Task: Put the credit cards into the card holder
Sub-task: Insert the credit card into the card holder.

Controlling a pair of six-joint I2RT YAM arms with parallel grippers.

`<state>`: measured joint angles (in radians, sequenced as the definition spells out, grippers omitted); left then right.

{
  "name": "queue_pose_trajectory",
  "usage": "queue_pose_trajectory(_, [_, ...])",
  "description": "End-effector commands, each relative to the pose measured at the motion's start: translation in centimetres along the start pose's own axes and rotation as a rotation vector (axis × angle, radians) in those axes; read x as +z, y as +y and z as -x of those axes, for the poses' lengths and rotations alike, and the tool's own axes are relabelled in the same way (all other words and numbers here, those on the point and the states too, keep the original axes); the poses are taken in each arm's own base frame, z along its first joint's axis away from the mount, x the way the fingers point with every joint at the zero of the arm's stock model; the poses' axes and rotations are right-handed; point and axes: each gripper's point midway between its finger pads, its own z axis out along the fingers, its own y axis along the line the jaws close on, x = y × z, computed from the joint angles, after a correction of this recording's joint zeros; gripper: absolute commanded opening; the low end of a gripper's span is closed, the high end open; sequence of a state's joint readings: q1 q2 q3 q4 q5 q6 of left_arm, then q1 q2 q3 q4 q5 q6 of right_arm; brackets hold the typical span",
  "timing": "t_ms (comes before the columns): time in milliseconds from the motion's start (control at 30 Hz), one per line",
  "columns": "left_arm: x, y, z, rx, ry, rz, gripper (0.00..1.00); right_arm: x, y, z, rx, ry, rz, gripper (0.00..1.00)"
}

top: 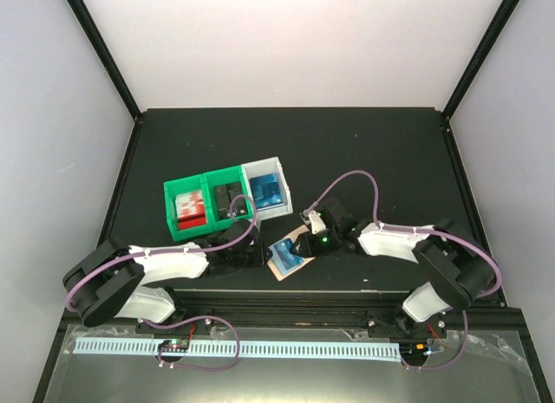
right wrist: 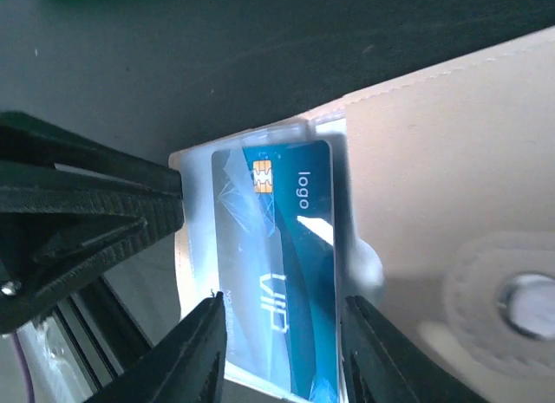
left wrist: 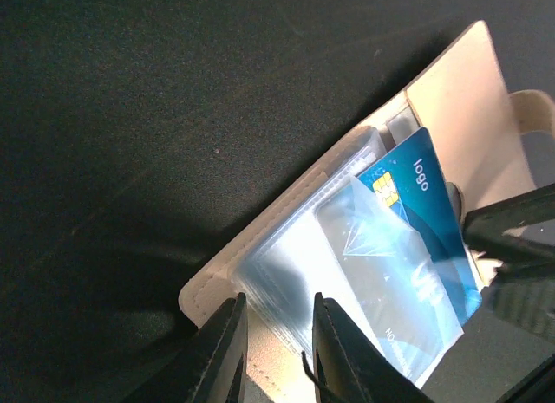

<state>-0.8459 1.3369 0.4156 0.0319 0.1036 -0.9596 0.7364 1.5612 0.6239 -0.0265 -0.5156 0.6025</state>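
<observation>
The tan card holder (top: 277, 267) lies open near the table's front edge, between the arms. A bright blue credit card (top: 291, 250) lies on it, partly inside a clear sleeve. In the left wrist view my left gripper (left wrist: 277, 342) is closed narrowly on the sleeve stack at the edge of the holder (left wrist: 451, 100), beside the card (left wrist: 425, 204). In the right wrist view my right gripper (right wrist: 282, 351) is open above the card (right wrist: 295, 247) on the holder (right wrist: 434, 160). The left gripper's fingers (right wrist: 87, 221) meet the sleeve from the left.
Two green bins (top: 192, 219) and a white bin (top: 286, 191) stand in a row behind the holder. The white bin holds more blue cards (top: 266, 191). The left green bin holds red items. The holder's snap tab (right wrist: 520, 299) lies to the right.
</observation>
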Motion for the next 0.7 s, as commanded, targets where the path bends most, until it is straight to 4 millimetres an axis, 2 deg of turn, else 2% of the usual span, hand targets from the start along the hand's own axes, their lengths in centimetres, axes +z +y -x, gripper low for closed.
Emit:
queue_pose_trajectory(0, [0.3,0.9,-0.6,0.018,0.018,0.041,0.23,-1.6,-0.4,0.8,-0.028,-0.057,-0.122,0.42])
queue_pose_trajectory(133, [0.3,0.6,-0.6,0.023,0.018,0.025,0.22,-1.2,-0.5,0.6,-0.047,-0.044,-0.170,0.43])
queue_pose_trajectory(400, [0.6,0.4,-1.0,0.024,0.038,0.007,0.23,1.3,0.1,0.4,-0.089,0.016,-0.201,0.43])
queue_pose_trajectory(667, [0.8,0.1,-1.2,0.028,0.048,-0.010,0.23,1.3,3.5,-0.1,-0.213,0.017,-0.075,0.37])
